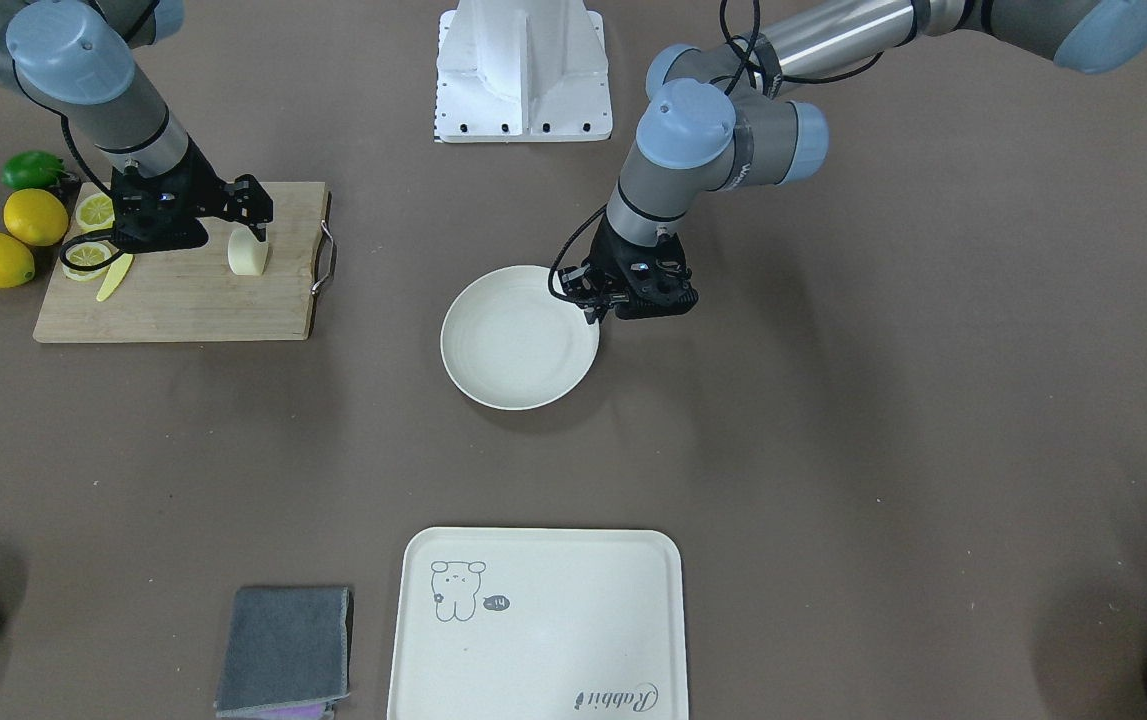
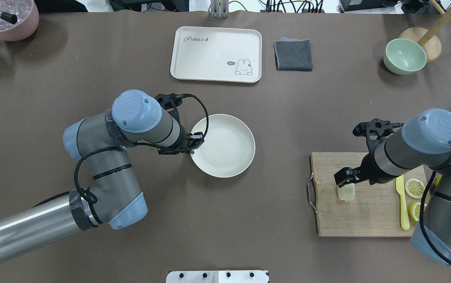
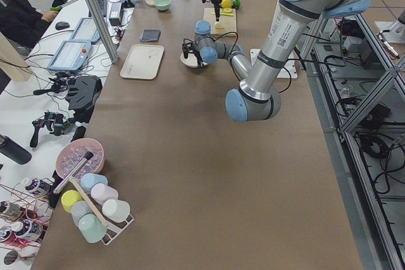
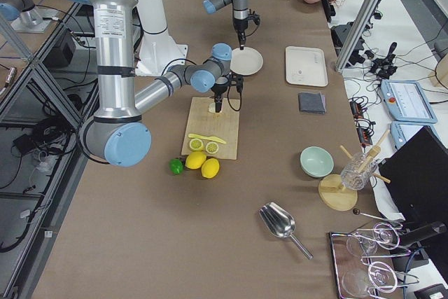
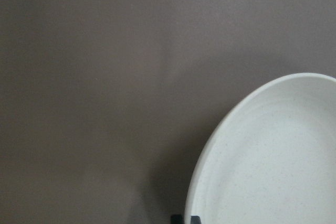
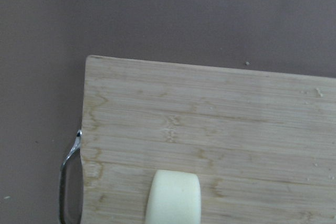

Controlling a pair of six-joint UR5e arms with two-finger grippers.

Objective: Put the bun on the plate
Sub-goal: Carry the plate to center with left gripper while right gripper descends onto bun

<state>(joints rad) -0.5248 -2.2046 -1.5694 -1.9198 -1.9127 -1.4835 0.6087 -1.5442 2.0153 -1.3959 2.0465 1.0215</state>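
The small pale cream bun [image 1: 248, 256] lies on the wooden cutting board [image 1: 183, 300], directly under the right pincer [image 1: 251, 236], which is released and empty. The left pincer [image 1: 596, 314] pinches the round cream-white plate [image 1: 513, 345] by its rim.

Both grips out of sight

The right gripper [image 1: 255, 228] hangs over the bun [image 1: 248, 256]. Its fingertips are masked by its own black body in the overhead view and do not show in the right wrist view, where the bun runs off the bottom edge; whether the jaws touch the bun cannot be told. The left gripper [image 1: 595, 314] is at the rim of the plate [image 1: 508, 350]. Only two dark tips show at the left wrist view's bottom edge, where the plate is cropped right and below. In both side views the bun is too small to read.
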